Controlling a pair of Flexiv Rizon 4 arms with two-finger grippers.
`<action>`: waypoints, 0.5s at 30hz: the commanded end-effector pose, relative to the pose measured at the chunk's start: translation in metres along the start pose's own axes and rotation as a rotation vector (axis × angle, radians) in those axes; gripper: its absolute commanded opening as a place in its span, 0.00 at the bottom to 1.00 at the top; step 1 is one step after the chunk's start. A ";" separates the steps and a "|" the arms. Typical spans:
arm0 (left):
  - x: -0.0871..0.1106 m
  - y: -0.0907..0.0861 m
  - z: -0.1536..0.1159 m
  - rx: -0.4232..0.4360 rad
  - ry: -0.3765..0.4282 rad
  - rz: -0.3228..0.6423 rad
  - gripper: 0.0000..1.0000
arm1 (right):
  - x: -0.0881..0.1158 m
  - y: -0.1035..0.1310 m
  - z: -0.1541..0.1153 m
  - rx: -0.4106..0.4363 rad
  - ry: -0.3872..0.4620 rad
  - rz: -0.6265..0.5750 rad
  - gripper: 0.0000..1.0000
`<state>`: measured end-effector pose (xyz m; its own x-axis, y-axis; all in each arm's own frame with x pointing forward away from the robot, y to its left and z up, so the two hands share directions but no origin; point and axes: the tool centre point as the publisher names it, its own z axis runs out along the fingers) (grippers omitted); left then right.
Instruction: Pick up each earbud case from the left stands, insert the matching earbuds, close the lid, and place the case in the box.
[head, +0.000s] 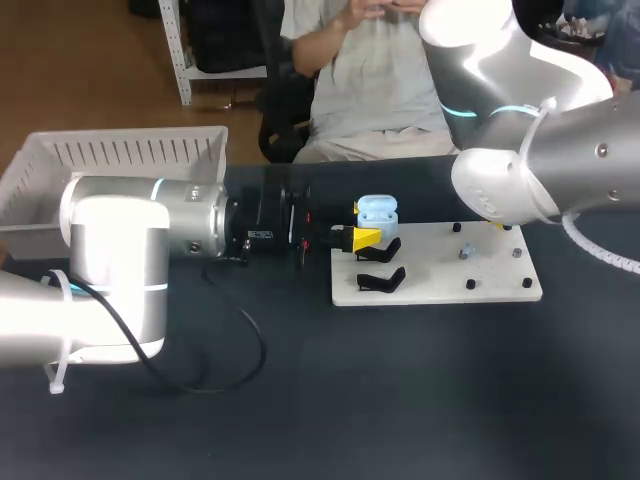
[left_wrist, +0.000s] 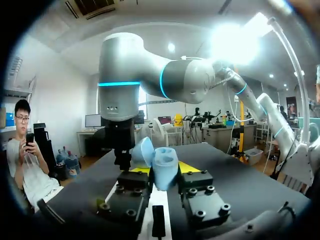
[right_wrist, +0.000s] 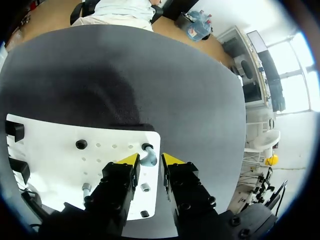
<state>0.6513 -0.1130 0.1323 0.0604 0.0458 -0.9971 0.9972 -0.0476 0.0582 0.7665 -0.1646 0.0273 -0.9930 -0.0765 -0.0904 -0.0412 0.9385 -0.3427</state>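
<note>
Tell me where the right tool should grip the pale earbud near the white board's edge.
Take the earbud by its pale curved body, clear of its dark tip, coming straight down from above. It sits on the white board close to the edge. The right tool hangs over it, open, one yellow finger on each side, so closing there should catch both flanks.

I looked over a dark table (head: 400, 400), brown wood floor (head: 90, 70) behind it, a white shelf (head: 183, 60), pale walls (left_wrist: 57, 95), glaring ceiling lights (left_wrist: 235, 42), sunlit windows (right_wrist: 294, 75).
</note>
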 end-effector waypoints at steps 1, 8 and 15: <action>0.001 0.001 0.000 0.001 -0.002 0.001 0.00 | -0.002 0.002 0.001 0.011 0.002 0.001 0.25; 0.001 0.001 0.000 0.001 -0.002 0.001 0.00 | -0.002 0.001 0.003 0.016 0.008 0.004 0.15; 0.001 0.001 0.000 0.001 -0.002 0.001 0.00 | 0.000 0.001 0.005 0.020 0.017 0.004 0.14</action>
<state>0.6513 -0.1130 0.1323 0.0604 0.0458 -0.9971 0.9972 -0.0476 0.0582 0.7667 -0.1669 0.0251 -0.9945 -0.0690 -0.0788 -0.0364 0.9331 -0.3579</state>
